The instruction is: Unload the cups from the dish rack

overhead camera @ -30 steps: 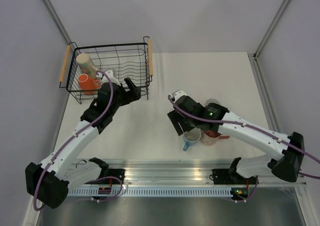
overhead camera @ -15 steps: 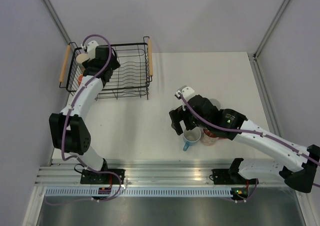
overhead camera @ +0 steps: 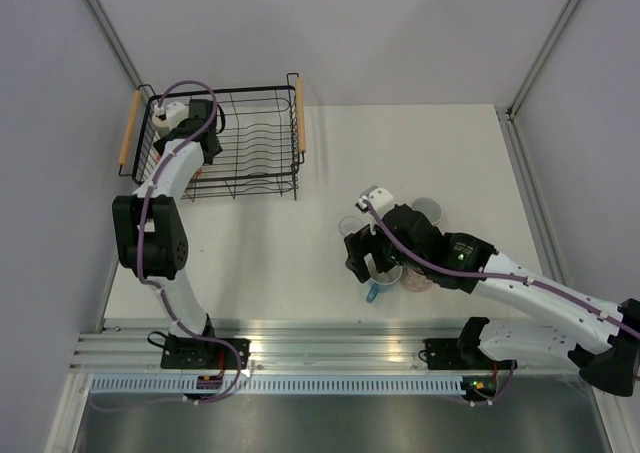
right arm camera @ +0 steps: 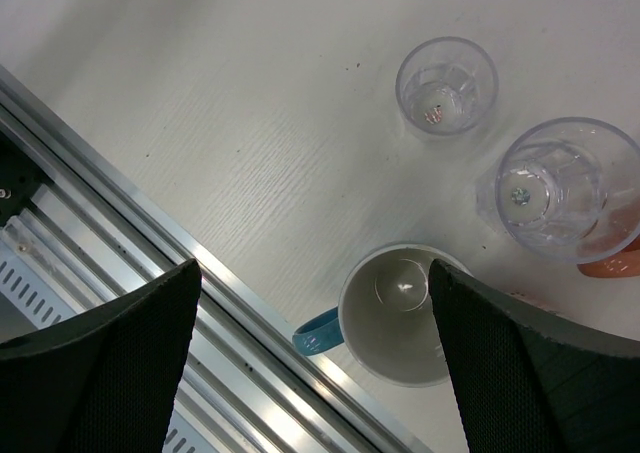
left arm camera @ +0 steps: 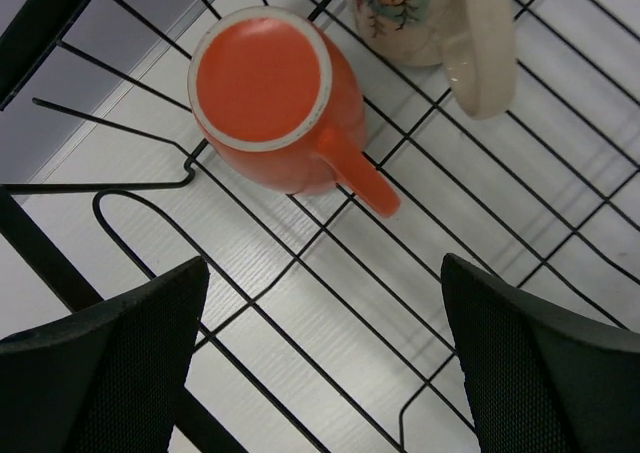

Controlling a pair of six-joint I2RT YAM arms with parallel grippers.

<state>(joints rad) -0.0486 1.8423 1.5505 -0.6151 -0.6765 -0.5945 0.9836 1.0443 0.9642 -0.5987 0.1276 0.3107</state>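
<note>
The right fingers (right arm camera: 312,273) had spread wide within the last second. They hung open and empty above the blue mug (right arm camera: 395,313), which stood upright on the surface (right arm camera: 250,143), just ahead of the gap between the fingertips and nearer the right-hand one. Nothing touched it, so that cup looked delivered. Two clear tumblers (right arm camera: 447,85) stood farther beyond the fingertips, apart from the mug, and the edge of a pink-red cup (right arm camera: 612,263) showed past the right-hand finger.

Over the same second the left arm had swung from the near side of the dish rack (overhead camera: 222,92) to reach inside it. The left fingers (left arm camera: 322,293) were wide open, holding nothing, and poised above the wire floor. The orange mug (left arm camera: 265,98) sat base-up just beyond the fingertips, closer to the left-hand one, with its handle pointing back toward the gap. The cream mug (left arm camera: 420,13) lay farther off, past the orange one.

The job had probably moved on from setting down one cup to fetching the next. At least two cups remained in the rack, and the orange one seemed the likelier target.
</note>
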